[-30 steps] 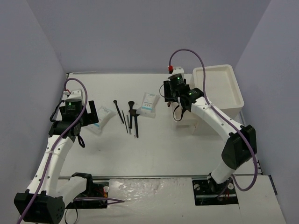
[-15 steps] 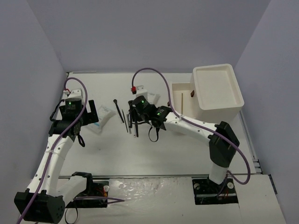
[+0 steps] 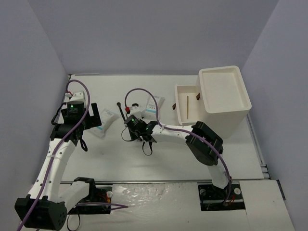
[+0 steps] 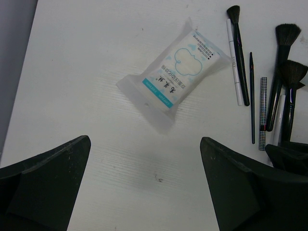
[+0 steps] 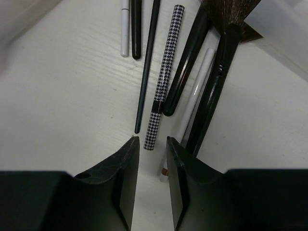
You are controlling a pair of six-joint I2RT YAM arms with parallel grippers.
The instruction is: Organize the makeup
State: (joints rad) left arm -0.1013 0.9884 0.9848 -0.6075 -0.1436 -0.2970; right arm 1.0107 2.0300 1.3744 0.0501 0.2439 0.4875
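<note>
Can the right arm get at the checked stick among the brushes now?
Probably yes: the right tool sits at the near end of the black-and-white checked stick, nothing covering it, though a thin black brush and a thick black brush handle crowd its sides.

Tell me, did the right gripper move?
Yes. The right gripper swung left, away from the white box, and now sits over the brushes.

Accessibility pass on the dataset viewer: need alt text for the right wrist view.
Right gripper, jaws narrowly apart and empty, tips at the near end of a houndstooth-patterned pencil. It lies among black brushes and thin sticks on a white table.
</note>
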